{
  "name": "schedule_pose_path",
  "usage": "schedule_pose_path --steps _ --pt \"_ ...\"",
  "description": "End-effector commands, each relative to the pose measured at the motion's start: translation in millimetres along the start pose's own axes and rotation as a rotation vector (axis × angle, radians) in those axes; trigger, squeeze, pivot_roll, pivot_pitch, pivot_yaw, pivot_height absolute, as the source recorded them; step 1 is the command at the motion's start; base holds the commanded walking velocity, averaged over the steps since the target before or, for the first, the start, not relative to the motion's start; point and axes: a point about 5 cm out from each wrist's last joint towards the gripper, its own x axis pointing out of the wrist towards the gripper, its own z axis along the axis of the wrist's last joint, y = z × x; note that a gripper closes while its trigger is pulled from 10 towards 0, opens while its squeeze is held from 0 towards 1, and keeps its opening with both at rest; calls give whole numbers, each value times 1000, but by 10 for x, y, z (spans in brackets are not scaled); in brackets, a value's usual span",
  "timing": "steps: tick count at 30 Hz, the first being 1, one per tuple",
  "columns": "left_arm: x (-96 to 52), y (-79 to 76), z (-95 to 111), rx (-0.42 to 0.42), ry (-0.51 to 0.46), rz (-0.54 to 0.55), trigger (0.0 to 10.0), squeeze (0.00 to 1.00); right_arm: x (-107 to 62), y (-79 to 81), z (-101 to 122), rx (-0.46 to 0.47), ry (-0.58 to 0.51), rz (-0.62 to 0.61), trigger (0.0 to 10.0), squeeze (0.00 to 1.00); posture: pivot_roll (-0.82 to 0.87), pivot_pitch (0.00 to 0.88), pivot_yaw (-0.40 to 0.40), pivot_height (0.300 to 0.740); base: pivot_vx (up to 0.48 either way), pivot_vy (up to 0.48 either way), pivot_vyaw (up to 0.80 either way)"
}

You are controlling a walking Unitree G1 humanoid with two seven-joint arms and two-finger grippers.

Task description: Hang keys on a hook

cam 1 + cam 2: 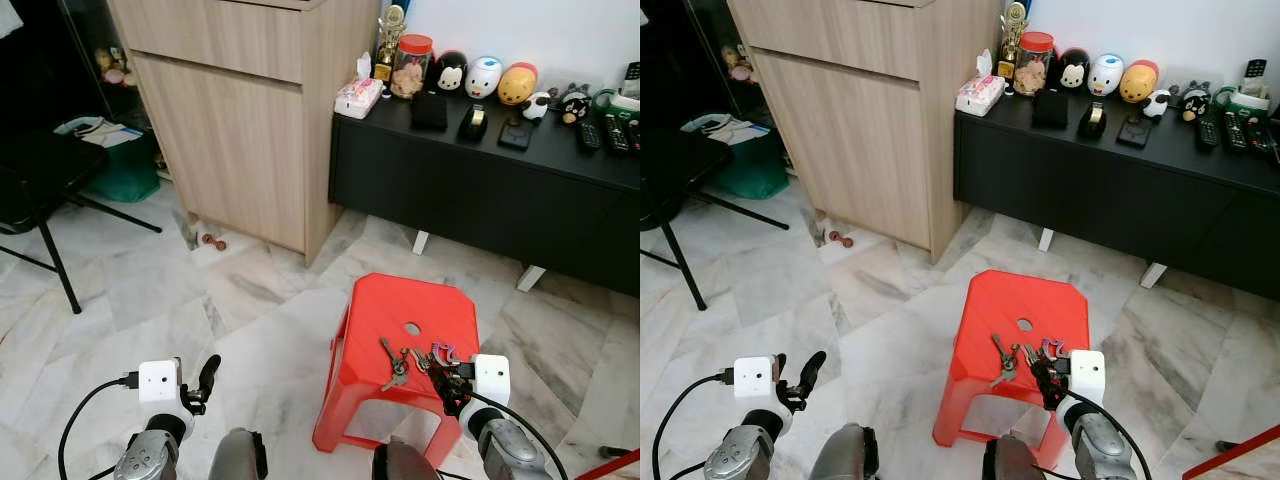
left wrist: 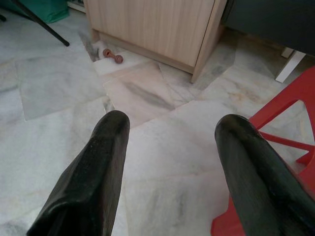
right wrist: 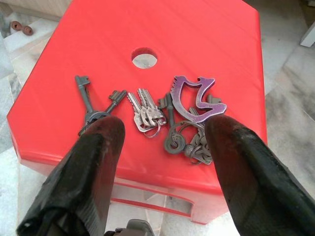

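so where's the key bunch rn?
The keys lie on the red stool, near its front edge just below the seat's hole, directly ahead of the open right gripper.

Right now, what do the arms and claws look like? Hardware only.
Both arms are silver metal. The left claw and right claw each have two long, rounded black fingers, matte and a little scuffed. A white box camera with a small dark lens sits on each wrist, and a thin black cable loops away from each.
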Motion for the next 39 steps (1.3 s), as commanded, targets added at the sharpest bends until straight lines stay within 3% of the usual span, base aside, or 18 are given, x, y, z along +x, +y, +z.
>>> schedule_pose_path --steps 1,24,39 --pt "11 -12 -9 -7 14 -7 10000 0 -7 -27 -14 -10 17 -8 10000 0 -26 62 -46 636 296 0 0" --pt "36 -25 23 -7 2 -14 10000 0 -17 -13 -59 -6 38 -3 10000 0 -27 80 -47 636 299 0 0" --pt "19 -15 -7 -4 17 -13 10000 0 -71 -48 -218 -25 136 -23 10000 0 -24 85 -47 636 0 0 0"
